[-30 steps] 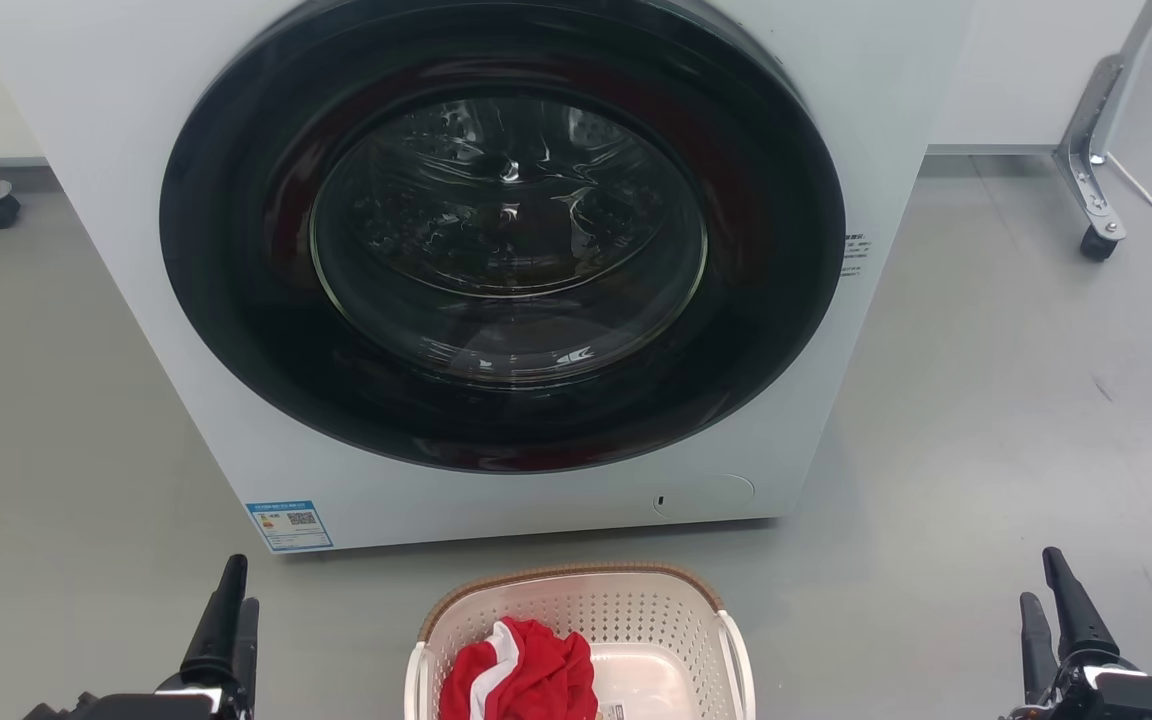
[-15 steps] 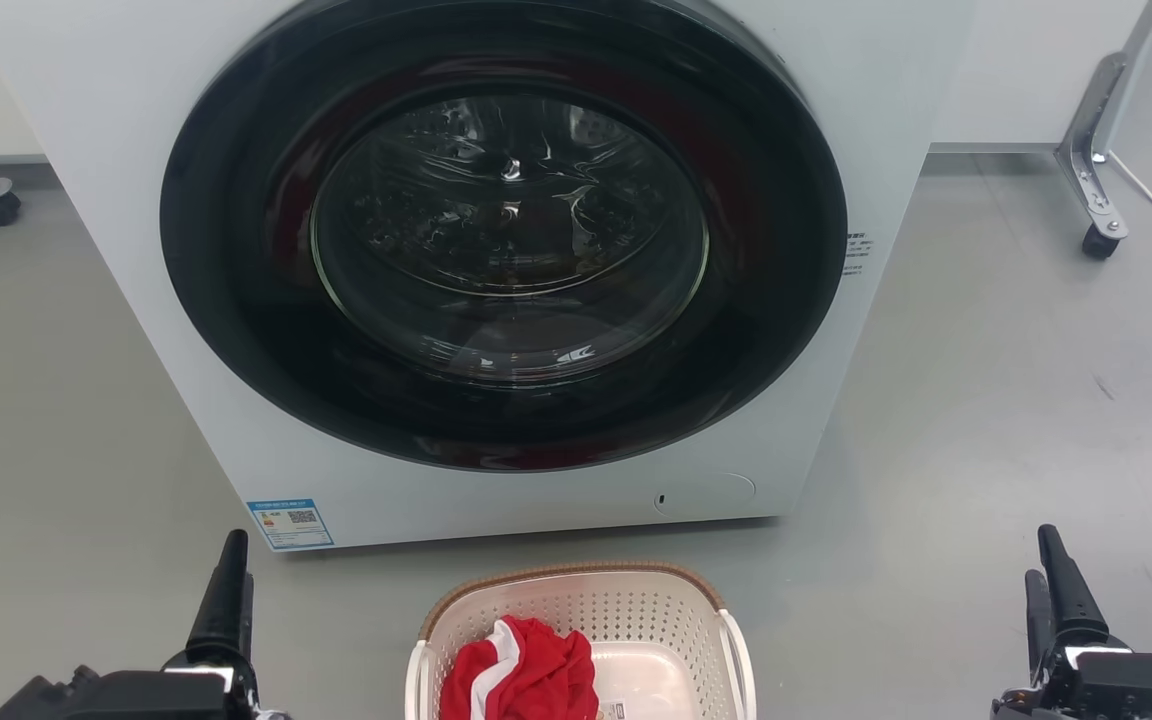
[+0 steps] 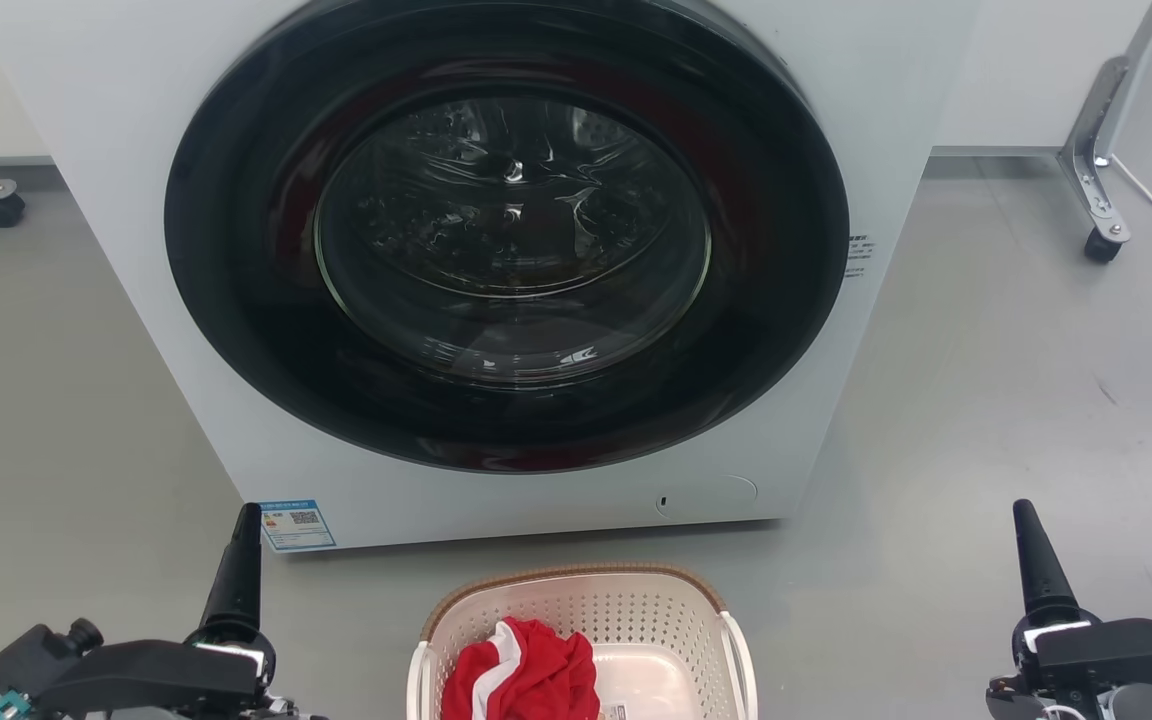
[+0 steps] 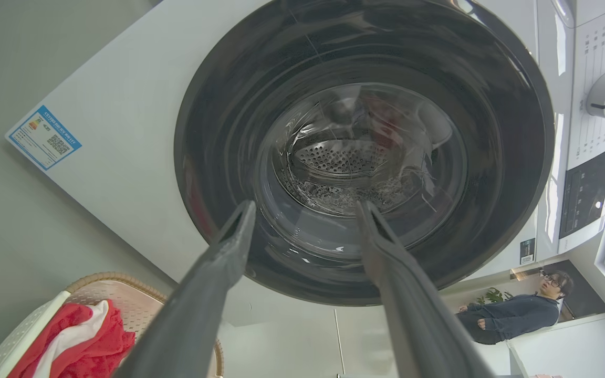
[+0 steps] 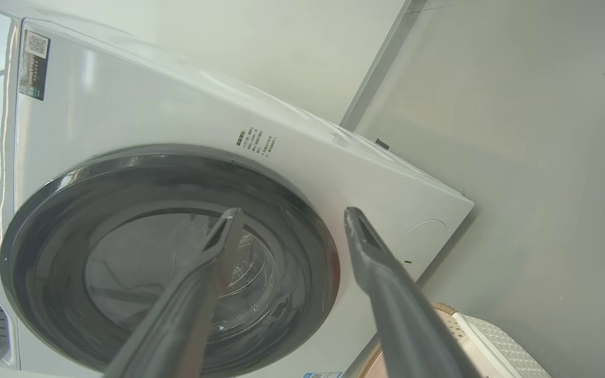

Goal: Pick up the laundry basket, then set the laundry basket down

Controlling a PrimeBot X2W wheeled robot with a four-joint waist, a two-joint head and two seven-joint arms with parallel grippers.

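Pincers have both slid forward: the dark two-fingered left pincer [image 3: 248, 520] and right pincer [image 3: 1024, 515], fingers apart, holding nothing. The cream-white holey plastic laundry basket [image 3: 626, 610] with its brown rim sits on the grey floor [image 3: 986, 380] between them, not grabbed yet.

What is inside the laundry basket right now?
A crumpled red-and-white garment lies in the laundry basket, toward its left side, with bare basket bottom beside it. Anything beneath the garment is covered, and the basket's near end is cut off by the head view's bottom edge.
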